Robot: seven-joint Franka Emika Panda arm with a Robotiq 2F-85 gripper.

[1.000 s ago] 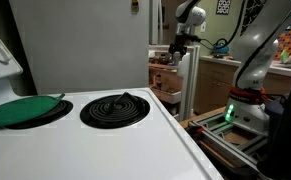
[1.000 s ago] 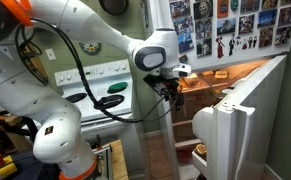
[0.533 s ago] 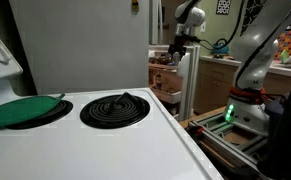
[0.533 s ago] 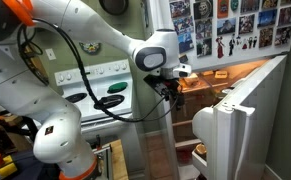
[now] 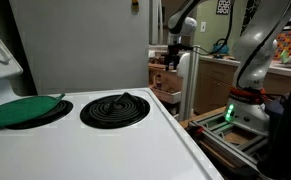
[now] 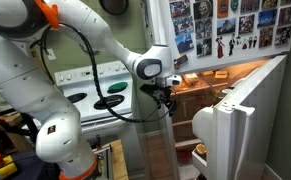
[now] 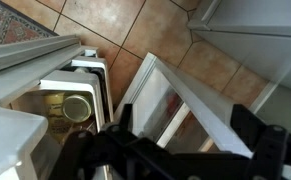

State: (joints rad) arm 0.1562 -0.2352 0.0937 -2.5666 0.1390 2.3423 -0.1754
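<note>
The gripper (image 6: 166, 100), jaws apart, is hovering at the front edge of the open refrigerator (image 6: 201, 86), seemingly in approach; reaching inside calls for clearing the door (image 6: 241, 120).

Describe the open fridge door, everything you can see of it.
The door is white, with bins on its inner side, and stands upright, swung wide open from the lit fridge. A boxy white bin sits on its near end; the bin holds a jar with a gold lid. From the wrist view the door shows at the left, with its bins, over the tiled floor. The open gripper hangs beside the opening, apart from the door.
</note>
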